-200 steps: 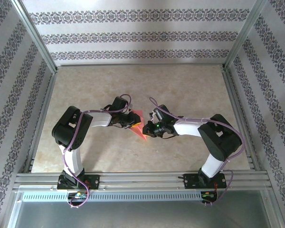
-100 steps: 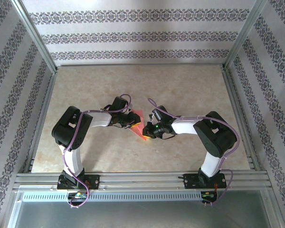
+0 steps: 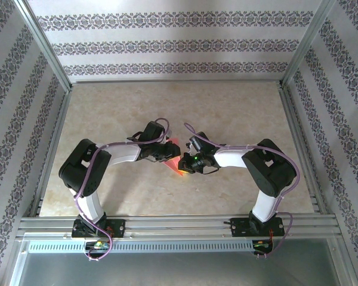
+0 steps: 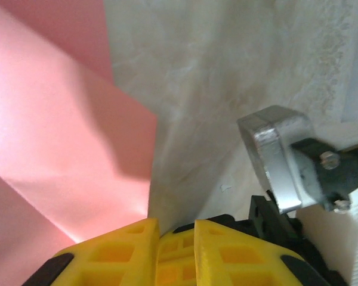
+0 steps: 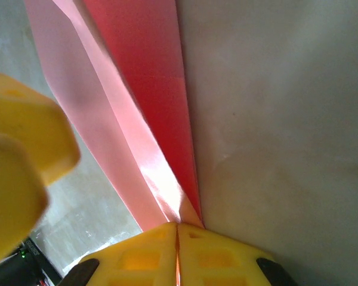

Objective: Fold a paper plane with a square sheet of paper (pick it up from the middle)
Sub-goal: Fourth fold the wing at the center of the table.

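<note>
Gripping the folded pink paper [image 5: 161, 89] by its creased end, the right claw [image 5: 178, 229] is closed on it at the middle of the tabletop [image 3: 227, 107]. Left claw [image 4: 176, 229]: fingers nearly together at the paper's edge; whether they pinch it cannot be determined.

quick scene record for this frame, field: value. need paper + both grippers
paper: pink-red paper, folded into narrow creased layers, between the two grippers
location: middle of the table
right gripper: shut, pinching the paper's narrow end
left gripper: at the paper's edge, jaws nearly together, grip unclear
</note>
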Robot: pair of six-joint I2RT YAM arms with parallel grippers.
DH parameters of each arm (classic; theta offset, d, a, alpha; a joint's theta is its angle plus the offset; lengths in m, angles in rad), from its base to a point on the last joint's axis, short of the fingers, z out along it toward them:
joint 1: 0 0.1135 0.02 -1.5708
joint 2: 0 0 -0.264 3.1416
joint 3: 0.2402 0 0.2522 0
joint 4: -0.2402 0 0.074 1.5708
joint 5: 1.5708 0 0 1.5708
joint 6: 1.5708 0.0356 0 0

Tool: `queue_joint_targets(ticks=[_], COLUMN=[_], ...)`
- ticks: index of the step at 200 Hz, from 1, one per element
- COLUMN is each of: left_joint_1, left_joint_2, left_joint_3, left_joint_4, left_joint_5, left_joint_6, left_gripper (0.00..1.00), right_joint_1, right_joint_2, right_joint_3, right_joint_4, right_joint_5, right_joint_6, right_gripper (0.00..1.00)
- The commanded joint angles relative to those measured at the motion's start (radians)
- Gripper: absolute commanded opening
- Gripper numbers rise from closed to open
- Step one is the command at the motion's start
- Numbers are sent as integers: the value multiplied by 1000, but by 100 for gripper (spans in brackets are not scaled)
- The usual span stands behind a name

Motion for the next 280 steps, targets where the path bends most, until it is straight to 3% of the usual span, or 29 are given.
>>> queue_joint_targets(ticks=[1,110,280], left_joint_1=[-5,7,236], left_joint_2=[16,102,251], left_joint_3=[-22,32,220], left_joint_4=[-34,-91,-180], left_joint_5=[-14,-77,-29], left_joint_6=[31,69,243], left_gripper=[22,22,23], right_joint_1=[10,12,16], right_joint_2=[41,56,67], right_joint_3=[-17,-10,-76], right_joint_4=[-115,-202,-282], right_joint_5=[83,106,153], right_joint_6=[-26,-65,-107], right_gripper=[11,11,12])
